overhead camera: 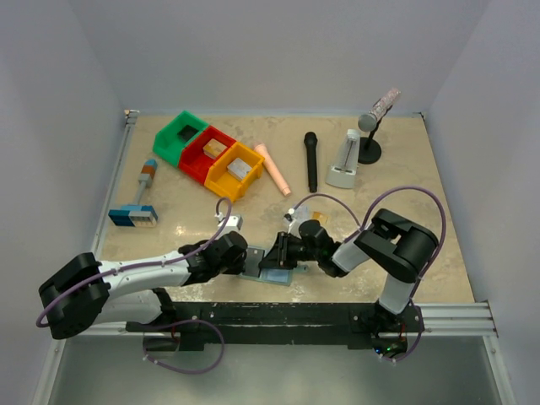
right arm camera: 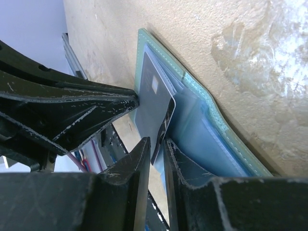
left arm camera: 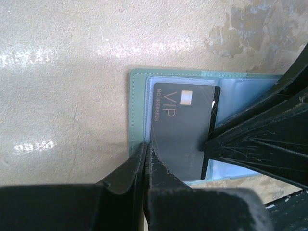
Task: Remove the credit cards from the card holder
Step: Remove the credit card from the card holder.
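The soft pale-teal card holder (left arm camera: 139, 96) lies open and flat on the mottled beige table (left arm camera: 72, 72), showing its stitched border and glossy clear pockets. A thin, matte dark-grey card (left arm camera: 178, 130) printed VIP sits in a pocket, one edge curled up. The right gripper (right arm camera: 155, 144), part open, has that curled edge between scuffed black fingers. The left gripper (left arm camera: 147, 147), pressed together, rests its tips on the holder's border.
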{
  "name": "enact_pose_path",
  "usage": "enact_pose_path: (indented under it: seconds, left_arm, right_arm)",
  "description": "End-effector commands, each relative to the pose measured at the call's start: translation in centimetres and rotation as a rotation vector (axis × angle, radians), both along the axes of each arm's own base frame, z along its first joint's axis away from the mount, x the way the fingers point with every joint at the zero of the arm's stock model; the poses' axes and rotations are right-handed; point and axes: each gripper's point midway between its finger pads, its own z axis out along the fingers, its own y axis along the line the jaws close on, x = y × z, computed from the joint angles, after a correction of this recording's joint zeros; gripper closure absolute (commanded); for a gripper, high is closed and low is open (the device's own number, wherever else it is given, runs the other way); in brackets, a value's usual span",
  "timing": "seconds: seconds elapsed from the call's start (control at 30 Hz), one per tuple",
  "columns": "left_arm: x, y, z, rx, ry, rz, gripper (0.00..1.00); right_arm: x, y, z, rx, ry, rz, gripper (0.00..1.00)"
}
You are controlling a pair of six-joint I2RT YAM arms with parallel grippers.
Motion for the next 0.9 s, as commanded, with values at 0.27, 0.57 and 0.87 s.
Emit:
enact_pose_path:
  seconds: [0.27, 0.57, 0.87]
  left_arm:
    - [-0.2, 0.3, -1.3, 0.013, 0.023, 0.019, 1.0]
    - [-1.0, -0.7, -1.9, -0.041, 0.06, -0.02, 1.0]
    - [-1.6, -0.7, -1.5, -0.088, 0.064, -0.017, 1.0]
  right_arm:
    - [-0.5, 0.0, 0.6, 0.019, -0.012, 0.015, 0.64]
    - [0.3, 0.9, 1.2, 0.07, -0.017, -0.005, 0.6]
    - [1.5, 0.8, 1.3, 0.105, -0.019, -0.073, 0.6]
